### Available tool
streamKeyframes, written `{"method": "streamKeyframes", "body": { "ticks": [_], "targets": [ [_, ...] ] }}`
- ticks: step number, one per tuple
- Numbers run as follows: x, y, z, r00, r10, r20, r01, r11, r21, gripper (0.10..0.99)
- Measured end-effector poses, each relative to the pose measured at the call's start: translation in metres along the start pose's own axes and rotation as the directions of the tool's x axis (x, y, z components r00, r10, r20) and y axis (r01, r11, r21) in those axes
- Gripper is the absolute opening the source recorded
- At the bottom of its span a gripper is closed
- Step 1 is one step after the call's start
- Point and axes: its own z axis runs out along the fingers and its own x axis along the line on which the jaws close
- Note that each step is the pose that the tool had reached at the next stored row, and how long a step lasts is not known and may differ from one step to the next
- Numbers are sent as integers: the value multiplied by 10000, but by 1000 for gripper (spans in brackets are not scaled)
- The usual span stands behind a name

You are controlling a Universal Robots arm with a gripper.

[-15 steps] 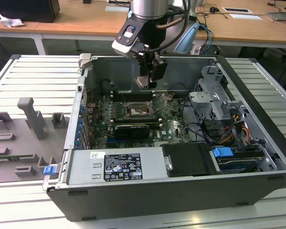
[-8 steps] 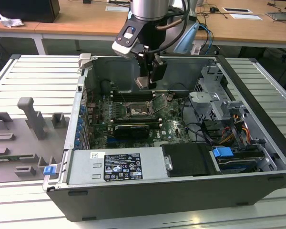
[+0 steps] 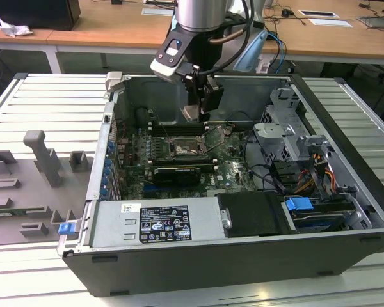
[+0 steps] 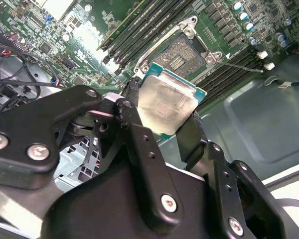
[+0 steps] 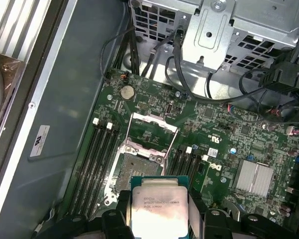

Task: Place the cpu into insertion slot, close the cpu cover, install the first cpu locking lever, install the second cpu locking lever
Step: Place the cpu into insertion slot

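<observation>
My gripper (image 3: 191, 116) is shut on the cpu (image 3: 190, 113), a flat square chip with a dull silvery face, and holds it by two opposite edges. It hangs inside the open computer case, a little above the green board and just behind the insertion slot (image 3: 185, 149). In both wrist views the cpu (image 4: 165, 103) (image 5: 156, 208) sits between the black fingers (image 4: 131, 118), apart from the dark bare slot (image 4: 181, 55) (image 5: 138, 172). The cpu cover (image 5: 155, 122) stands swung open to the right of the slot. A thin locking lever (image 4: 235, 65) sticks out beside the slot.
Long memory slots (image 5: 97, 157) flank the socket on both sides. A long black card (image 3: 176, 174) lies in front of it. The drive cage (image 3: 287, 137) with cables stands at the exterior view's right, and the power supply (image 3: 155, 224) sits in front. A grey fixture (image 3: 43, 160) stands outside the case.
</observation>
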Motion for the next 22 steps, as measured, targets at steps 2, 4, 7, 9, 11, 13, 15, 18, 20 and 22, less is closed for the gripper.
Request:
{"method": "streamKeyframes", "body": {
  "ticks": [2, 4, 7, 9, 11, 13, 15, 18, 20, 22],
  "targets": [
    [0, -1, 10, 10000, 0, 0, 0, 10000, 0, 541],
    [0, -2, 16, 10000, 0, 0, 0, 10000, 1, 541],
    [0, -2, 26, 10000, 0, 0, 0, 10000, 0, 541],
    [-1, -3, 37, 10000, 0, 0, 0, 10000, 1, 541],
    [-1, -4, 46, 10000, 0, 0, 0, 10000, 0, 541],
    [-1, -4, 51, 10000, 0, 1, 0, 10000, 0, 541],
    [-1, -5, 58, 10000, 0, 0, 0, 10000, 0, 541],
    [-1, -6, 69, 10000, 0, 0, 0, 10000, 0, 541],
    [-1, -6, 75, 10000, 0, 0, 0, 10000, 0, 541],
    [-1, -7, 85, 10000, 0, 0, 0, 10000, 0, 541]
  ]
}}
